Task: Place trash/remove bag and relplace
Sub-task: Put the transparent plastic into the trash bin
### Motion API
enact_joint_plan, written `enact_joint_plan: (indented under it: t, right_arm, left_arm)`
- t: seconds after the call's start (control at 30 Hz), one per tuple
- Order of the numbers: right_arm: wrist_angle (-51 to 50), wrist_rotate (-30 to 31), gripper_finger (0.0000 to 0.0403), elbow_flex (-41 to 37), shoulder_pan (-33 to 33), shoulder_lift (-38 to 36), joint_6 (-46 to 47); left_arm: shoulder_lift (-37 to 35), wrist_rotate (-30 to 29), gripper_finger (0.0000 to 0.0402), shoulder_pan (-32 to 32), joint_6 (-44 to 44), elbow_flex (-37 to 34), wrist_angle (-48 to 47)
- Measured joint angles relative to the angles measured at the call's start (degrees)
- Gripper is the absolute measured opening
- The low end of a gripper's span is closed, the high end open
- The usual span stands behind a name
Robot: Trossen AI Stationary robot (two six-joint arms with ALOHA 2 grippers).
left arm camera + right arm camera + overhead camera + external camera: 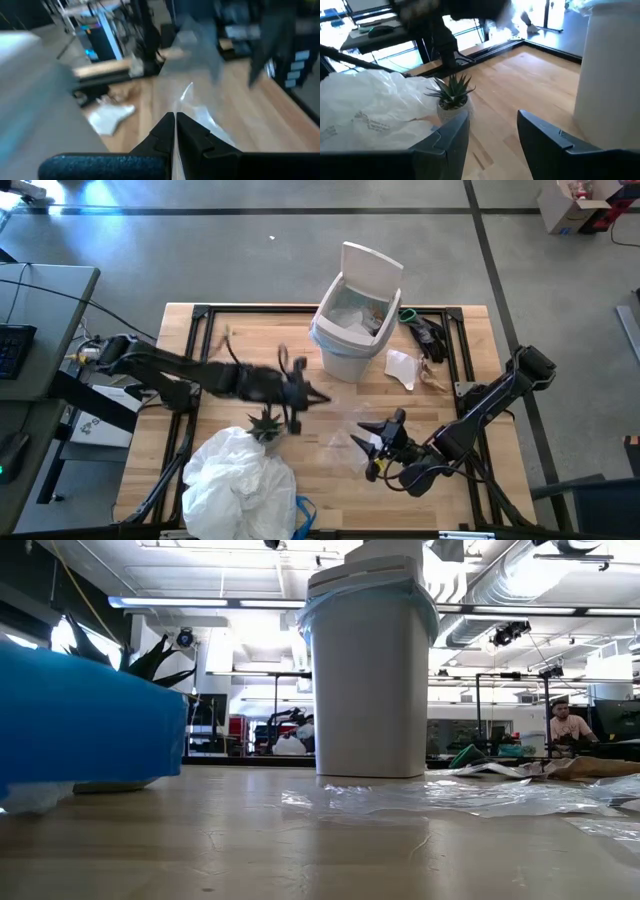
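1. Your white bin (352, 320) stands upright, long axis vertical, blue bag (368, 592) folded over its rim, just beyond the left gripper (297, 392).
2. Left arm reaches level across the table; fingers pressed together.
3. Right gripper (383, 442) hovers well above the table beside clear plastic wrappers (347, 442), fingers apart, empty.

Two dark, near-black jointed arms are seen w/ thick rounded links, each ended by a two-fingered pincer, left pincer (174, 131) w/ tapered black fingers before a blue-speckled rounded housing, right pincer (493, 137) w/ broad, flat, angular dark-grey fingers, edges chamfered.
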Motion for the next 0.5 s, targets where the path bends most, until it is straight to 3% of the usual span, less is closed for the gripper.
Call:
enact_joint_plan:
  t: [0.2,0.5]
  right_arm:
    - [1.14,-3.10,0.0153,0.00,-1.94,0.00,3.24]
    - [3.89,-11.63,0.0153,0.00,-6.74,0.00,9.41]
  left_arm:
    - [-4.47,8.82,0.0000,9.14,-1.28,4.09,-3.89]
    - [-1.54,14.97,0.0000,21.43,-5.37,22.01,-15.42]
